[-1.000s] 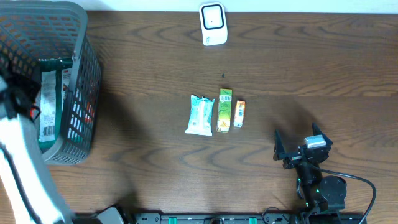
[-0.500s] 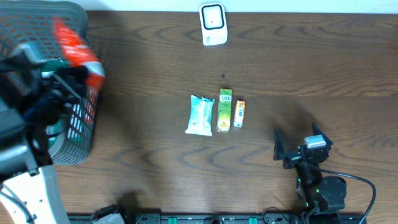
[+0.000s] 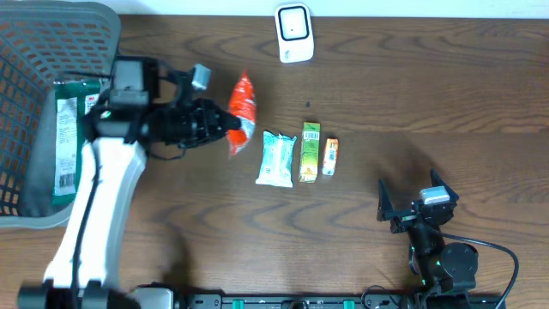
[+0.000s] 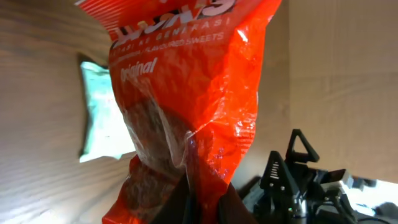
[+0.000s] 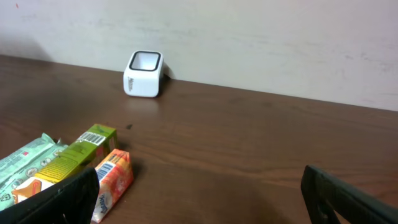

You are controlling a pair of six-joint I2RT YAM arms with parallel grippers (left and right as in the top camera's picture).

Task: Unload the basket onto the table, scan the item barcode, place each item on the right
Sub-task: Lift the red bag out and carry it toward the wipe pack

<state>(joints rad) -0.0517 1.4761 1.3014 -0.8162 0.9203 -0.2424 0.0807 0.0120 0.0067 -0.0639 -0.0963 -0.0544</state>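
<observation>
- We see the left gripper [image 3: 225,125] pinching the red packet [image 3: 244,101], short of the scanner [image 3: 293,34], to its left; long axis points roughly scannerward.
- Right gripper [image 3: 410,202] spread, empty, farther from the scanner.

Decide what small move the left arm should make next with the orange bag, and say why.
Probably lower it to the table beside the teal packet: the left gripper is shut on the orange bag, which is not yet on the table.
</observation>
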